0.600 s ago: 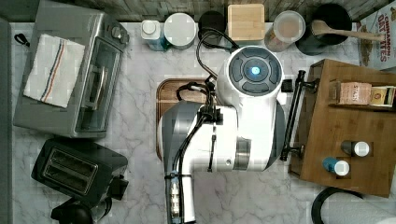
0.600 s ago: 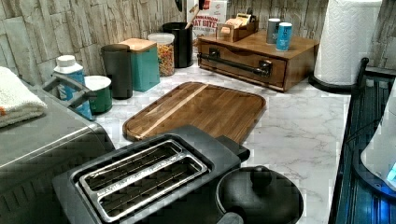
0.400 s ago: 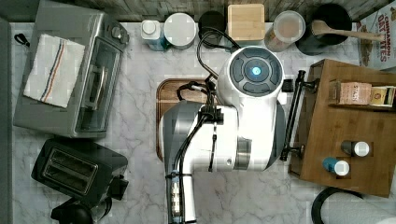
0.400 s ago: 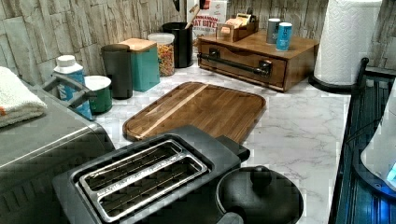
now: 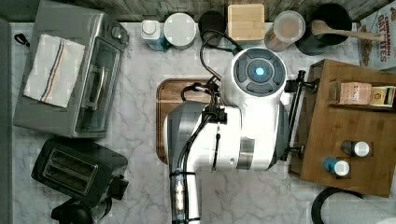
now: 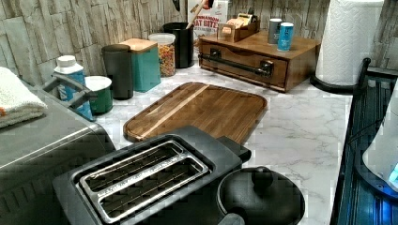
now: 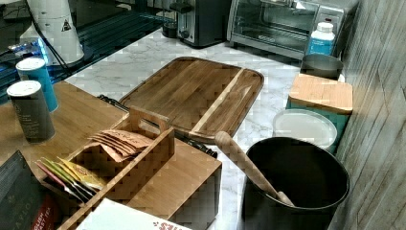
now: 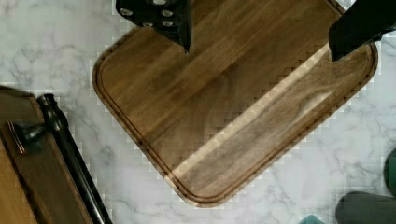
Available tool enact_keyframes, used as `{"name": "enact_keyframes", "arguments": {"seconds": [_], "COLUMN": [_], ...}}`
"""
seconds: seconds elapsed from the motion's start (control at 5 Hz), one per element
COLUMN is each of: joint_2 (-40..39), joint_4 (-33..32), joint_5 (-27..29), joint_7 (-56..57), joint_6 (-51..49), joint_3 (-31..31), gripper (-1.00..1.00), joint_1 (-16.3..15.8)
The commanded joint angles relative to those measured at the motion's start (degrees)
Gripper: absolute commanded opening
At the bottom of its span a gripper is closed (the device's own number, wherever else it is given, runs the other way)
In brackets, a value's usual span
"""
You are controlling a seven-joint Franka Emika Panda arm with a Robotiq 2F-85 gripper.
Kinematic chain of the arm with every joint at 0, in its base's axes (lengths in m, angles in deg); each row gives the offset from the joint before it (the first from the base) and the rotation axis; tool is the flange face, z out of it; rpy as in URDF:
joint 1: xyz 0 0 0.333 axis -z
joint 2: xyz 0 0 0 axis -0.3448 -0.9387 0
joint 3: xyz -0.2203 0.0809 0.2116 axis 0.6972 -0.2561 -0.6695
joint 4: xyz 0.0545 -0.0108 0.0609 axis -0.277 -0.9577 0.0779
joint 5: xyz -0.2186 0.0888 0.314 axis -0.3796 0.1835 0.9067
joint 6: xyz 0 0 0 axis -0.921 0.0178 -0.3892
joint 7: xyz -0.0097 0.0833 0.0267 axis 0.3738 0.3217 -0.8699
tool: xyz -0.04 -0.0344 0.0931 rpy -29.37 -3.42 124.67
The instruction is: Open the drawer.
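Note:
The drawer (image 6: 244, 57) is the light-brown front of a wooden cabinet (image 5: 345, 121) on the counter, and it sits flush and closed. A long black bar handle (image 6: 234, 64) crosses it, also seen in the top view (image 5: 293, 116) right beside the arm's white body. In the wrist view my gripper (image 8: 261, 42) is open, its two black fingers (image 8: 177, 23) spread wide above the dark cutting board (image 8: 233, 102). The handle (image 8: 74, 158) lies off to one side of the fingers, apart from them. Nothing is between the fingers.
A toaster oven (image 5: 70, 70) and a black toaster (image 5: 74, 165) stand at the top view's left. Canisters (image 5: 245, 21) and a black utensil pot (image 5: 327, 23) line the back wall. Two tins (image 5: 355, 148) and a tea caddy (image 7: 129, 158) sit on the cabinet. A paper towel roll (image 6: 347, 42) stands beside it.
The arm's head has crept very slightly toward the top view's right, nearer the cabinet. The drawer and everything else stay put.

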Motion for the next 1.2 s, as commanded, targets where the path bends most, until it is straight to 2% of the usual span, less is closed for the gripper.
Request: {"name": "enact_keyframes", "arguments": {"seconds": [0.2,0.4,0.6,1.0,1.2], "joint_2": [-2.6,-3.1,-4.5,-2.3,-2.9], "joint_4": [-1.2,-2.0,-0.4,-9.0,-9.6], "joint_5": [-0.1,-1.9,-3.3,-7.6,-9.6], "joint_7": [20.9,26.7,29.2,32.0,32.1], "joint_6": [4.6,8.6,7.1,19.9,21.4], "joint_3": [5.5,7.7,10.1,11.7,11.0], "gripper": [1.00,1.00,1.00,1.00,1.00], "joint_1": [5.0,6.0,6.1,5.7,6.0]}}
